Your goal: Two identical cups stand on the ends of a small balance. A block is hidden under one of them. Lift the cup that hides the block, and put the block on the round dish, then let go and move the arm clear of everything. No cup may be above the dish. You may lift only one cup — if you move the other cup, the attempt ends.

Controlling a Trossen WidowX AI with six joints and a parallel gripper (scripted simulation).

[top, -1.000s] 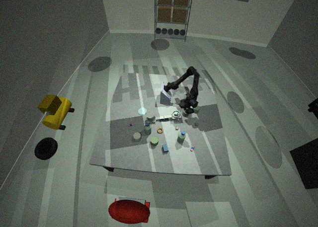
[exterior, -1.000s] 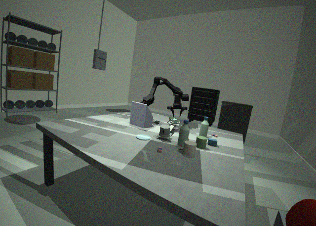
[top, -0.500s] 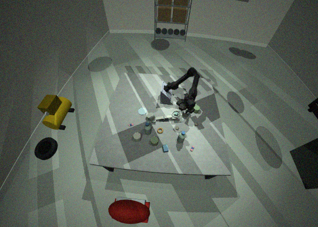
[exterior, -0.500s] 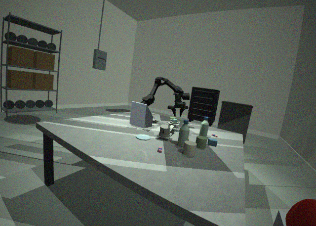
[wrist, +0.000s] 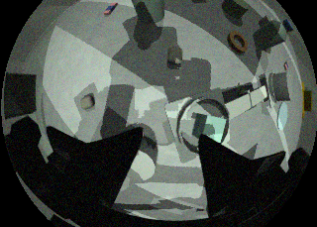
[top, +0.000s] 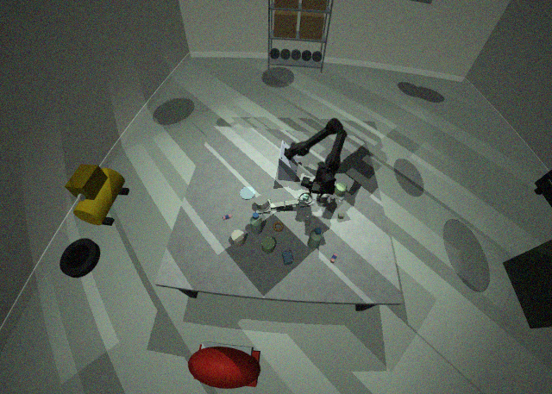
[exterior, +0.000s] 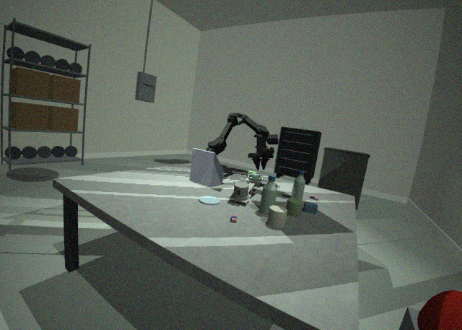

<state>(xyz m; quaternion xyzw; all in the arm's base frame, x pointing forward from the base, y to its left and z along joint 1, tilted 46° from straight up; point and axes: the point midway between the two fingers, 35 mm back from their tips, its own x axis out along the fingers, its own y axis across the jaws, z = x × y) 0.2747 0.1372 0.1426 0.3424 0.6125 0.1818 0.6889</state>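
One cup (top: 260, 207) (exterior: 240, 189) (wrist: 279, 86) stands on the far end of the balance (top: 285, 206) (wrist: 244, 106). The near end holds no cup. A pale green block (top: 305, 197) (wrist: 216, 128) lies uncovered inside its round rim. A dark round shape (wrist: 151, 141), probably the other cup, is off the balance, below and beside one finger; shadow blurs it. My gripper (top: 326, 198) (exterior: 260, 167) (wrist: 170, 136) is partly open and empty, above the table beside the block's end. The pale blue round dish (top: 247, 192) (exterior: 209, 200) (wrist: 282, 116) has nothing on it.
Two bottles (top: 255, 224) (top: 315, 238) stand on the other side of the balance, with two short cylinders (top: 237, 236) (top: 268, 244), an orange ring (top: 279, 223) and a blue block (top: 287, 257). A wedge (top: 287, 170) (exterior: 203, 167) stands behind. A pale green cylinder (top: 340, 188) is beside the arm.
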